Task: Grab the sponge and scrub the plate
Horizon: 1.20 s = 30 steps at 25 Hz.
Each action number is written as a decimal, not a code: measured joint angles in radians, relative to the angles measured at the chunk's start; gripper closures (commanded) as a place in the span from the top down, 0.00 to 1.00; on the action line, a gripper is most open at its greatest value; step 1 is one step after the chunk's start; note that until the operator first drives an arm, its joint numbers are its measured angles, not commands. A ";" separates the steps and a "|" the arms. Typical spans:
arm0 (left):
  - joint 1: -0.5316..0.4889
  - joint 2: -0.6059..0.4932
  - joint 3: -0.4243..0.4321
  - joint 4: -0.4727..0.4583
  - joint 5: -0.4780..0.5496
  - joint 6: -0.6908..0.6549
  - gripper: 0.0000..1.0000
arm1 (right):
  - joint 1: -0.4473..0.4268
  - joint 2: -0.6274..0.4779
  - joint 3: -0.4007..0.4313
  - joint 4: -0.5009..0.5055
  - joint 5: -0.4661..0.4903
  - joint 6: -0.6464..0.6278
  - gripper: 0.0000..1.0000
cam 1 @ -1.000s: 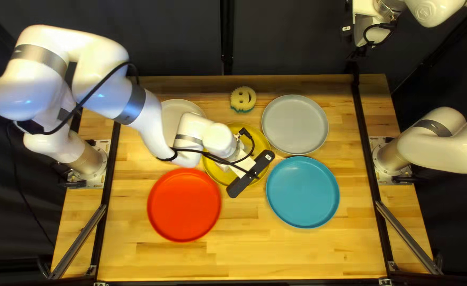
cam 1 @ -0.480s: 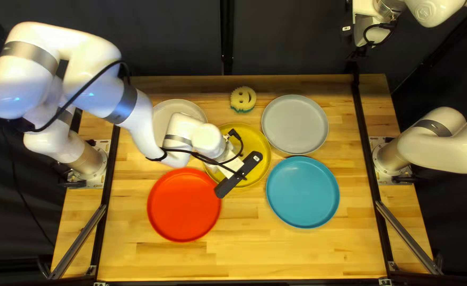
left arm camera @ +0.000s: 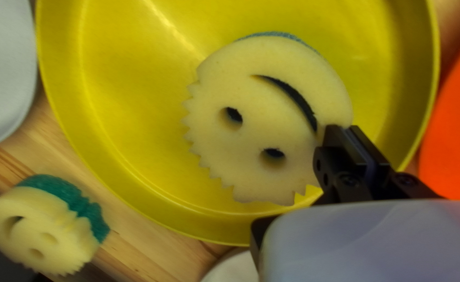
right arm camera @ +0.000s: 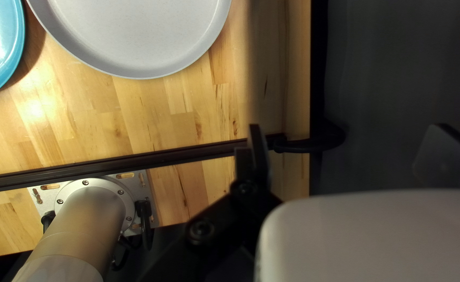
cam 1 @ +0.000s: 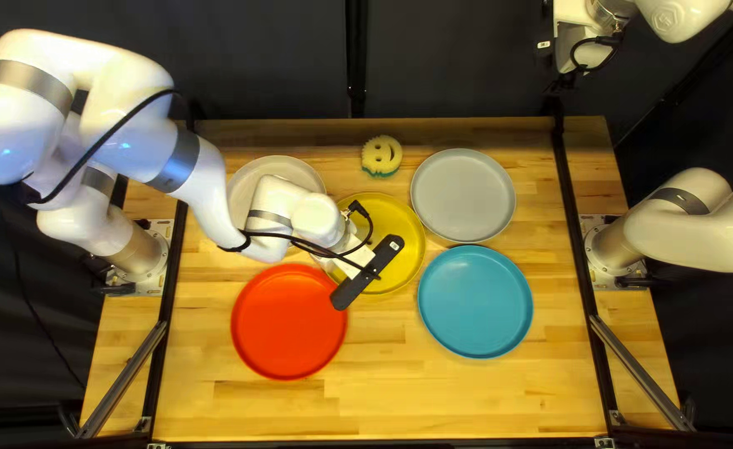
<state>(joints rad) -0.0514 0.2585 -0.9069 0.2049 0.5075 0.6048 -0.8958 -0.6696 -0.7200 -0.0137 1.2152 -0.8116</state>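
Ngl, my left pincer (left arm camera: 346, 128) looks clamped on just the rim of the sponge (left arm camera: 251, 136), in the yellow plate (cam 1: 404, 226) mid-frame in the top left view, so scrubbing drag could twist it loose; right pincer (right arm camera: 348, 137) hangs open.

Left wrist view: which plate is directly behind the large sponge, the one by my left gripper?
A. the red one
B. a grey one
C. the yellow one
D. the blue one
C: the yellow plate's rim curves around behind that sponge, while the red plate lies off to the side.
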 measured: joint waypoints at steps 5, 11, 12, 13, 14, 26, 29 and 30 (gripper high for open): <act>0.033 0.074 -0.099 -0.017 0.015 0.068 0.00 | 0.000 0.000 0.000 0.000 0.000 0.000 1.00; 0.040 0.051 -0.058 -0.022 0.008 0.082 0.00 | 0.000 0.000 0.000 0.000 0.000 0.000 1.00; 0.040 0.036 -0.035 -0.021 0.005 0.079 0.00 | 0.000 0.000 0.000 0.000 0.000 0.000 1.00; 0.040 0.018 -0.011 -0.021 0.001 0.074 0.00 | 0.000 0.000 0.000 0.000 0.000 0.000 1.00; 0.040 -0.001 0.013 -0.021 -0.001 0.069 0.00 | 0.000 0.000 0.000 0.000 0.000 0.000 1.00; -0.002 -0.155 0.187 -0.017 0.004 -0.033 0.00 | 0.000 0.000 0.000 0.000 0.000 0.000 1.00; 0.025 -0.147 0.183 -0.025 0.004 -0.007 0.00 | 0.000 0.000 0.000 0.000 0.000 0.000 1.00; 0.038 -0.139 0.174 -0.030 0.004 0.008 0.00 | 0.000 0.000 0.000 0.000 0.000 0.000 1.00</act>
<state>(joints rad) -0.0132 0.1194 -0.7327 0.1751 0.5116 0.6126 -0.8958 -0.6696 -0.7200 -0.0138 1.2152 -0.8116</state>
